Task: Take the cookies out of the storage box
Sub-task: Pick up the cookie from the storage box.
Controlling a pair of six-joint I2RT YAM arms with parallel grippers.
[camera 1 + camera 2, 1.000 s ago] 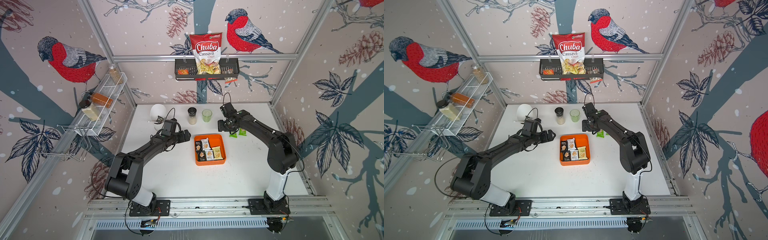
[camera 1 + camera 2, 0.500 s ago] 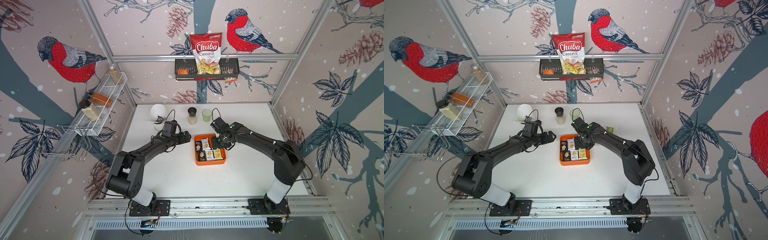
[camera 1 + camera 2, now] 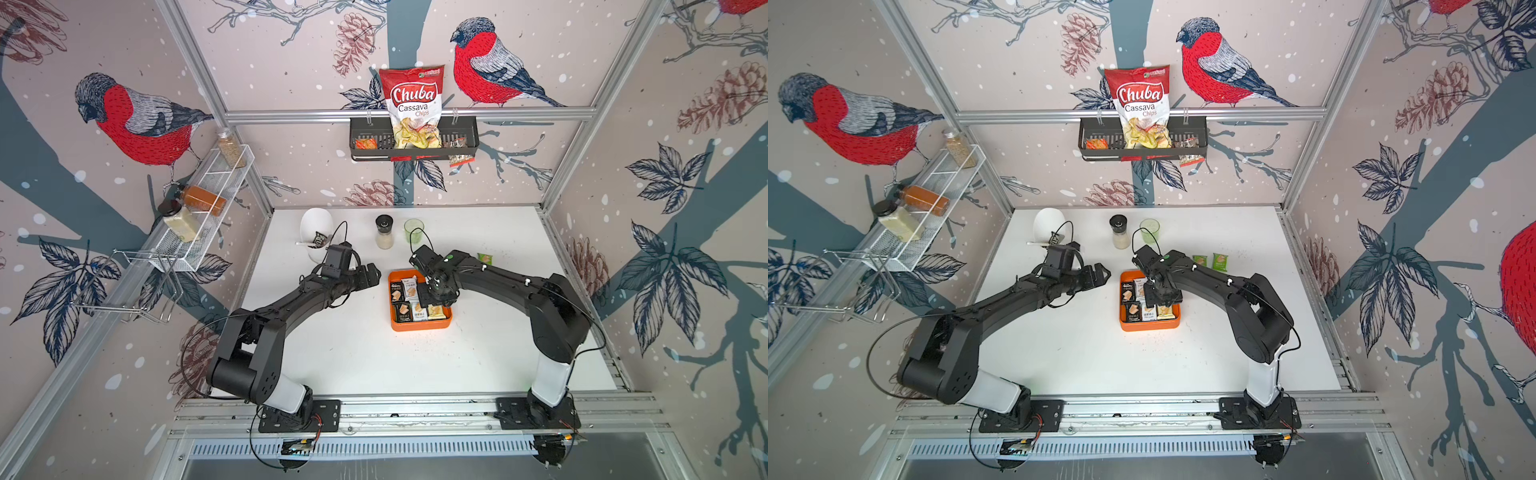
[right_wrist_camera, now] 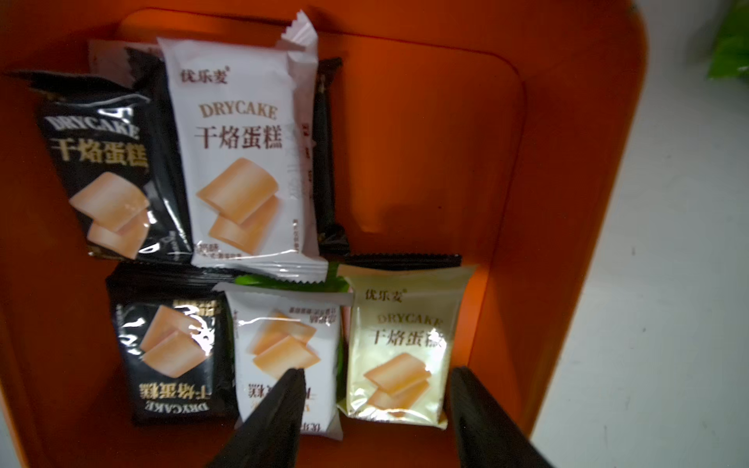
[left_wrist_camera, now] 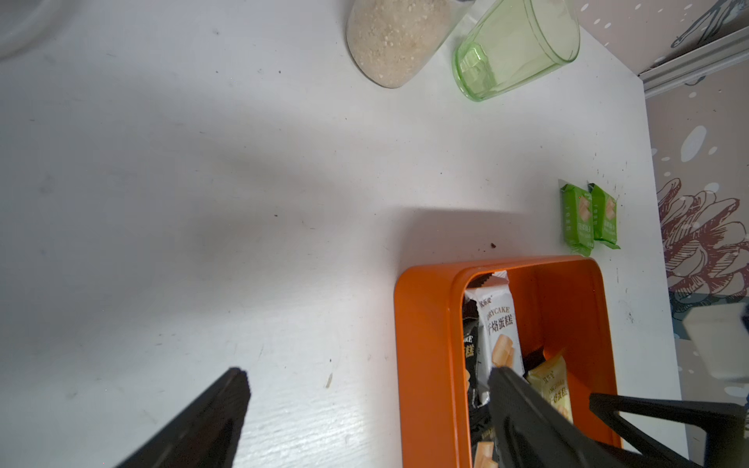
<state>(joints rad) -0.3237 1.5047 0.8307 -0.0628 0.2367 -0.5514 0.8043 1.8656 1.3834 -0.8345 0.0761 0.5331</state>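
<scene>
Glossy cookies (image 4: 247, 162), smooth plstc storage box (image 4: 567, 142)

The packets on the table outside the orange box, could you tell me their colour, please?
Both packets are green, clearest in the left wrist view.

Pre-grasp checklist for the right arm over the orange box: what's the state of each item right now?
1. Jaws of the right gripper apart: ok.
2. Target, the pale yellow packet, lies between the jaws: ok in the right wrist view.
3. Only that packet in the pinch: cannot tell; one finger overlaps the white packet beside it.
4. Room between the other finger and the storage box wall: cannot tell, it looks tight.
5. The left gripper is open and beside the box, not in it: ok in a top view.
</scene>
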